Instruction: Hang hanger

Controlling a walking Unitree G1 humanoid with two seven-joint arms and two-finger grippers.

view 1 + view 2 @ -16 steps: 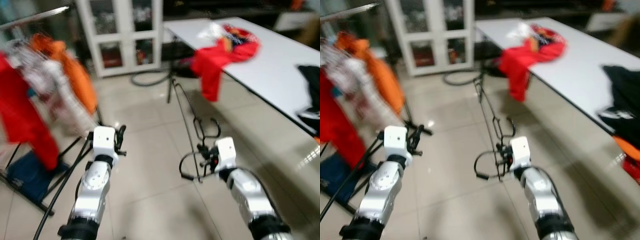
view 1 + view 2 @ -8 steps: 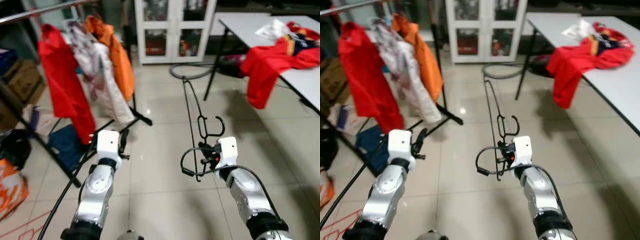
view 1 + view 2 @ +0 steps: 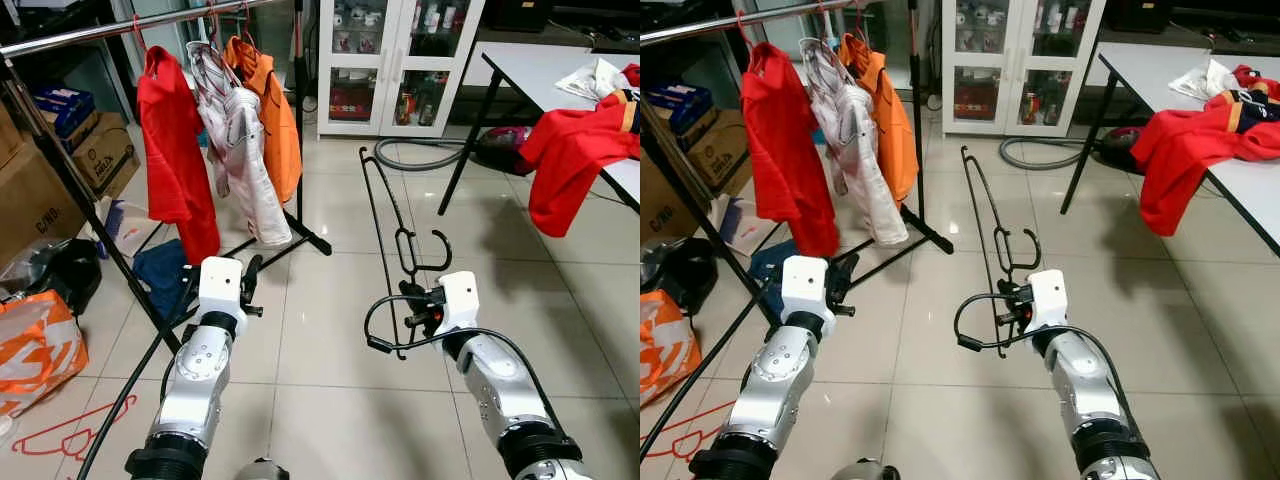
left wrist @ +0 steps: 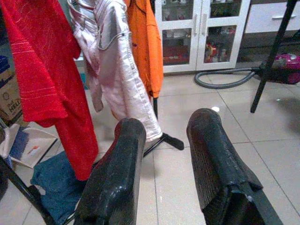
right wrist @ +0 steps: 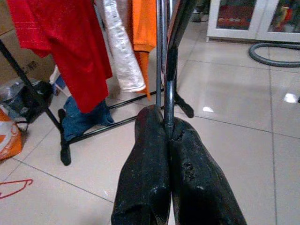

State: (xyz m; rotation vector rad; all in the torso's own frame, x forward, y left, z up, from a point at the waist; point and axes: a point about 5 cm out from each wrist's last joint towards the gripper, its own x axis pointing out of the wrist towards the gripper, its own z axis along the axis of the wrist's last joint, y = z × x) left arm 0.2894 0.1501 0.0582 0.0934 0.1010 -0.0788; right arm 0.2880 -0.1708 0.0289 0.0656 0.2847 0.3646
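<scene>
A black hanger [image 3: 378,215] is held upright over the tiled floor, its hook [image 3: 432,251] curling to the right. My right gripper [image 3: 414,306] is shut on the hanger's thin bar, and the right wrist view shows both fingers [image 5: 146,154] pinching that hanger bar [image 5: 168,70]. My left gripper [image 3: 250,276] is raised at my left front, open and empty, its fingers [image 4: 123,154] apart. Beyond it stands a clothes rack [image 3: 110,27] with a red garment [image 3: 176,150], a white one [image 3: 242,150] and an orange one [image 3: 277,120] hanging on it.
A white table [image 3: 540,62] with a red garment [image 3: 575,160] draped over its edge stands at the right. A glass-door cabinet [image 3: 400,60] and a grey hose [image 3: 415,157] are behind. Cardboard boxes [image 3: 40,190], an orange bag [image 3: 35,350] and a red hanger [image 3: 50,440] lie at the left.
The camera has swung to the left and the blur has cleared, so the clothes rack now sits nearer the middle. Both arms have moved along with the camera, with the hanger still gripped.
</scene>
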